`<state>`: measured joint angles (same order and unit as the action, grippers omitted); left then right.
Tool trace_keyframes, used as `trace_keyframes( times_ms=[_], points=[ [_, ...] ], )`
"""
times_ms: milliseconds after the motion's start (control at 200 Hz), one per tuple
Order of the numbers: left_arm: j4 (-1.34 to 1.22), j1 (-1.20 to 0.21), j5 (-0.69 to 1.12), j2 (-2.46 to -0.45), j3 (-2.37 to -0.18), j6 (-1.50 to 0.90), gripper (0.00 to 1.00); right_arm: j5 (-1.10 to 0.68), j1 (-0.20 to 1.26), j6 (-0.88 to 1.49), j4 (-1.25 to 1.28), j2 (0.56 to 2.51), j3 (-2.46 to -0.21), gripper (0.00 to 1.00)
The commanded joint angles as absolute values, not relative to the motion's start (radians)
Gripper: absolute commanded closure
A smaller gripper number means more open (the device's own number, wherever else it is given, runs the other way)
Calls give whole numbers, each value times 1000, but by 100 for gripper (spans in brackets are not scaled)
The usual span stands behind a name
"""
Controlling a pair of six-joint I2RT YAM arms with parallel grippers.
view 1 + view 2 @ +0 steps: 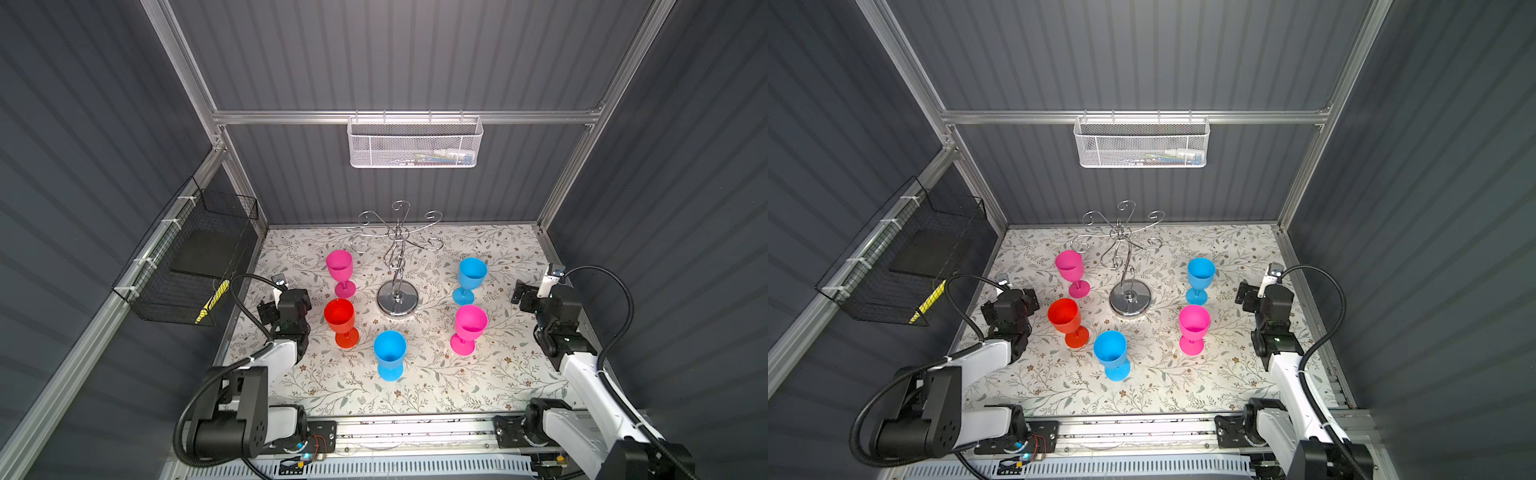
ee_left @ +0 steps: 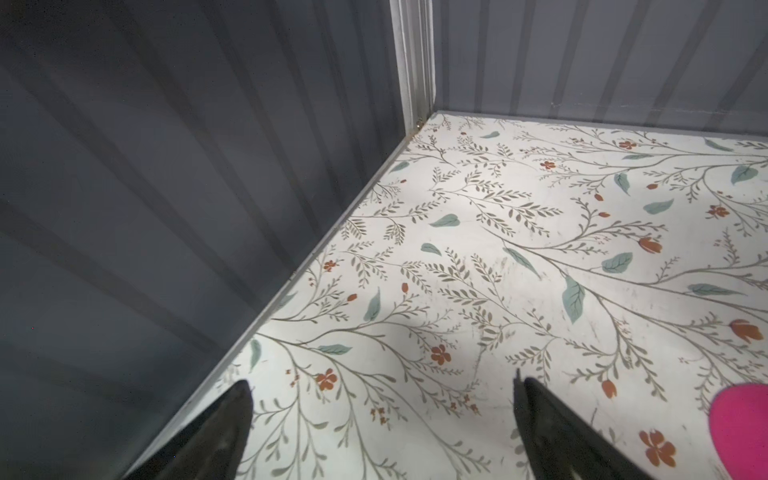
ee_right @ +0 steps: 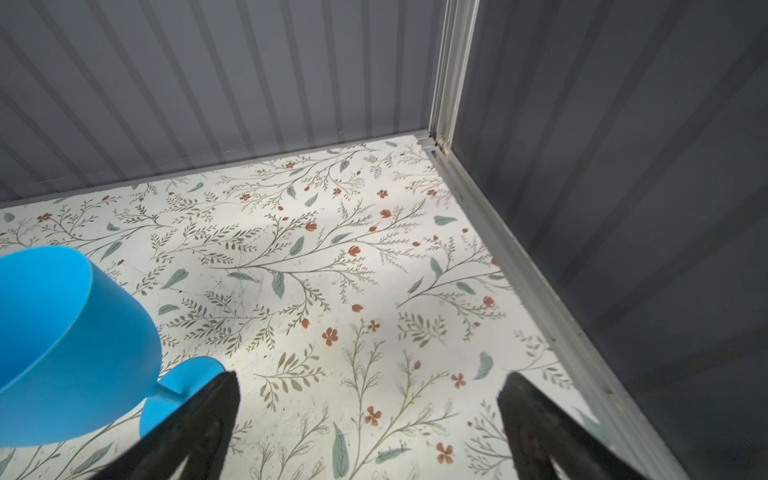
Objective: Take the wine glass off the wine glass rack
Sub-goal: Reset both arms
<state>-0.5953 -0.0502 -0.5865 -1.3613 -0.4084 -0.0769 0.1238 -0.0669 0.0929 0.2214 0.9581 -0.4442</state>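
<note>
Centrally, chrome rack [image 1: 390, 301] w/ disc base

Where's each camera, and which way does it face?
Both top views: high in front, looking down on the wine glass rack; left arm and right arm show.
Left wrist: faces the back-left corner; open left gripper, pink glass.
Right wrist: faces the back-right corner; open right gripper, blue glass.
All share the floral tabletop.
</note>
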Motion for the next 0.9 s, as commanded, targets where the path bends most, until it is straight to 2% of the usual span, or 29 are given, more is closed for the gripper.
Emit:
trace_keyframes(
  times_ms=[0,40,180,245,275,330,390,425,470,520,570,615,665,720,895],
  points=[
    [-774,-19,-447,-1456,-379,-136,0,59,-74,153,486,1040,-400,1],
    [-864,-7,-424,-1502,-369,-140,0,58,-75,158,553,1088,-383,1],
    [-910,9,-314,-1602,-410,-147,0,94,-86,133,738,1281,-353,1],
    [-840,8,-233,-1599,-438,-114,0,95,-98,133,886,1356,-317,1],
    [-878,8,-209,-1610,-430,-103,0,89,-99,128,944,1390,-312,1],
    [-932,7,-160,-1625,-408,-80,0,31,-89,98,899,1407,-327,1],
    [-1053,2,-141,-1690,-375,-68,0,17,-88,89,1073,1478,-291,1],
    [-1158,2,-145,-1731,-366,-58,0,29,-89,97,1000,1443,-298,1],
    [-953,-1,-128,-1679,-414,-57,0,26,-90,99,979,1432,-299,1],
    [-1026,-7,-126,-1730,-431,-40,0,25,-90,95,1072,1471,-285,1],
    [-872,-23,-128,-1700,-471,-30,0,33,-90,100,982,1443,-307,1],
    [-949,-46,-166,-1730,-468,-1,0,37,-89,100,967,1441,-311,1],
    [-855,-55,-178,-1708,-489,-3,0,41,-87,98,1031,1463,-298,1],
    [-930,-57,-185,-1727,-474,4,0,41,-86,98,1000,1452,-305,1],
    [-896,-57,-180,-1717,-479,0,0,40,-86,98,1013,1452,-299,1]
  ],
)
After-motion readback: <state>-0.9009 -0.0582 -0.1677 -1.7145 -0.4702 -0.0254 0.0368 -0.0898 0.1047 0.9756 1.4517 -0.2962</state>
